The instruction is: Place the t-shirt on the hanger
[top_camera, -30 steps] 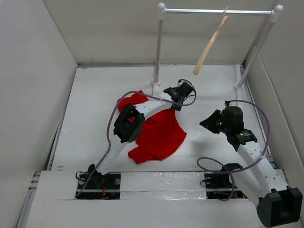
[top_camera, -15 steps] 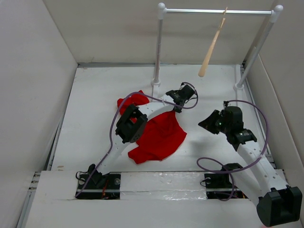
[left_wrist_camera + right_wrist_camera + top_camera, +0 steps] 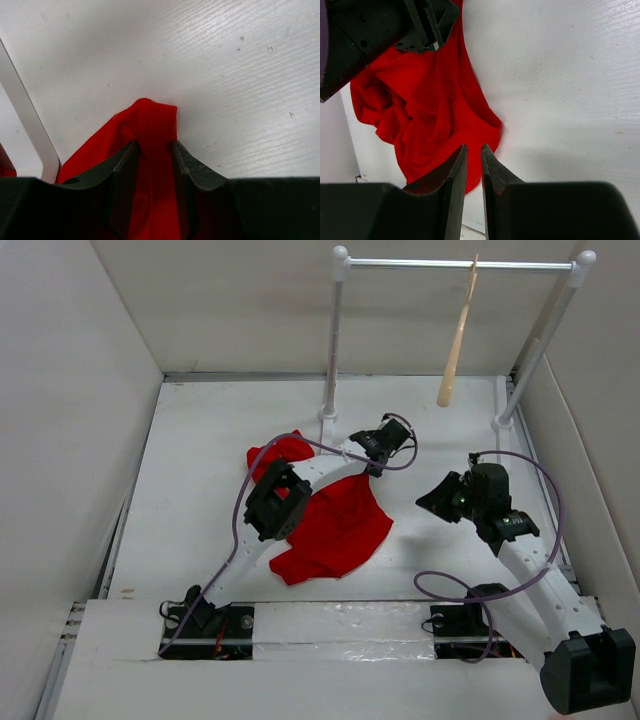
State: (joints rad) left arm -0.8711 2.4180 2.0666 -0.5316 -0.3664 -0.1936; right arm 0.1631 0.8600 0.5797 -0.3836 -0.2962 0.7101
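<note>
1. Around a fold of the t-shirt [image 3: 150, 120], the left gripper [image 3: 152, 147] has its fingers still part open, not yet closed on the red cloth at the shirt's far right corner, low over the table [image 3: 200, 460].
2. The rest of the t-shirt lies crumpled mid-table under the left arm, nothing really lifted yet.
3. What's changed: the hanger [image 3: 455, 350] on the white rail [image 3: 450, 262] was slanting left a second ago. Now its lower end has swung right and it hangs nearly straight. The shirt and left gripper have barely shifted.
4. The right gripper [image 3: 474, 150] hovers just right of the shirt, fingers almost together, holding nothing.
5. My take: it's still early days. The hanger looks like it's wobbling at the far side, well apart from the shirt, so I'd let it settle before reaching for it.
</note>
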